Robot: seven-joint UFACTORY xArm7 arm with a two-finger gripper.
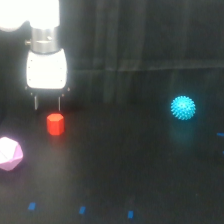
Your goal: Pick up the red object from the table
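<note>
Gripper (47, 103), jaws apart, hangs just above the unlabelled red object (55, 124) on the table (125, 170).

Glossy white plastic gripper (47, 106) housing, thin metal fingers, matt smooth red object (55, 124) just below, matt black table (125, 170), spiky cyan ball (183, 107) well apart

One small red-orange cylinder-like block (55, 124) sits just below the one white gripper (47, 106). One pink faceted polyhedron (9, 153) lies lower, toward the exterior view's left. One cyan spiky ball (183, 107) rests far toward the exterior view's right. Five small blue tape marks (82, 210) show on the one black table (125, 170).
</note>
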